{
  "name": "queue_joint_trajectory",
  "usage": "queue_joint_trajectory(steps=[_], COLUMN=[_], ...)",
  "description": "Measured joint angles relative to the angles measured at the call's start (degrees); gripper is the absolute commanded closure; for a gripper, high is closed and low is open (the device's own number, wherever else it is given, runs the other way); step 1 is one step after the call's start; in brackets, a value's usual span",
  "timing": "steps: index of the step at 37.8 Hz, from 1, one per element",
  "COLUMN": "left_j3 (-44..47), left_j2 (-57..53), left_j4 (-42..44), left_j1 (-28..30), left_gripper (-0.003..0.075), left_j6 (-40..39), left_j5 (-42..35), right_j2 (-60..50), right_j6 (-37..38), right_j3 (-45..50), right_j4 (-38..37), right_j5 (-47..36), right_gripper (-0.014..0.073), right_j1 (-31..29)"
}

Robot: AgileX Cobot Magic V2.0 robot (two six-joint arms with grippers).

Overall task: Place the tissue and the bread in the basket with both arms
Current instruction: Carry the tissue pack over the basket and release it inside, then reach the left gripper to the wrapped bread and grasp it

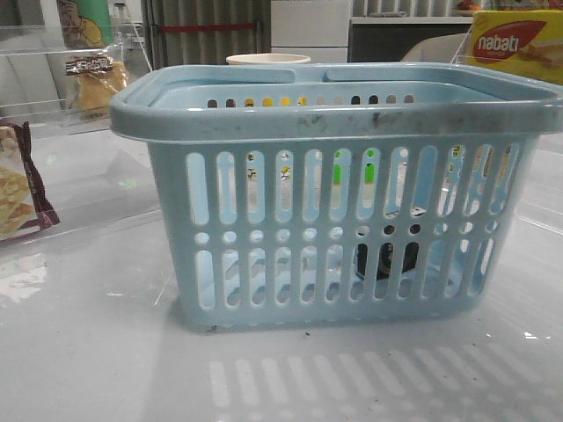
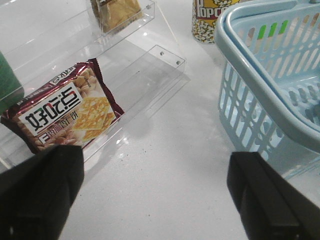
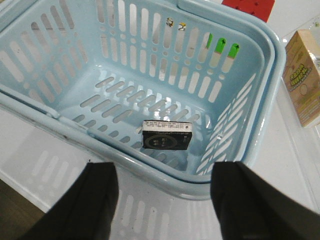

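Note:
The light blue basket (image 1: 343, 110) stands in the middle of the table; it also shows in the left wrist view (image 2: 250, 80) and the right wrist view (image 3: 165, 172). The tissue, a small blackish packet (image 3: 166, 135), stands on edge on the basket floor; it shows dark through the slots in the front view (image 1: 387, 255). The bread (image 1: 95, 81) in its clear bag stands on a clear shelf at the far left; its lower part shows in the left wrist view (image 2: 114, 12). My left gripper (image 2: 155, 195) is open and empty over bare table beside the basket. My right gripper (image 3: 164, 200) is open and empty outside the basket's rim.
A flat snack bag with maroon edges (image 2: 65, 112) lies on a clear acrylic tray (image 2: 150, 65) left of the basket. A popcorn cup (image 2: 205, 20) stands behind it. A yellow-red nabati box (image 1: 517, 44) is at the back right. A small carton (image 3: 304, 75) lies beside the basket.

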Motion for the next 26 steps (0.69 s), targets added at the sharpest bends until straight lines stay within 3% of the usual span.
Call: queue_joint_trajectory(steps=[10, 26], left_j3=[-10.5, -39.9], left_j2=[20.2, 55.6], left_j4=[1.8, 1.9], left_j1=[0.7, 5.0], left_gripper=[0.0085, 0.0085], left_j6=[0.0, 0.0], left_j5=[-6.0, -9.4], right_j2=[0.0, 0.0], right_j6=[0.0, 0.0], right_j3=[0.1, 0.1], right_j4=[-0.1, -0.1], right_j5=[0.2, 0.2], right_gripper=[0.0076, 0.0076], right_j1=[0.0, 0.0])
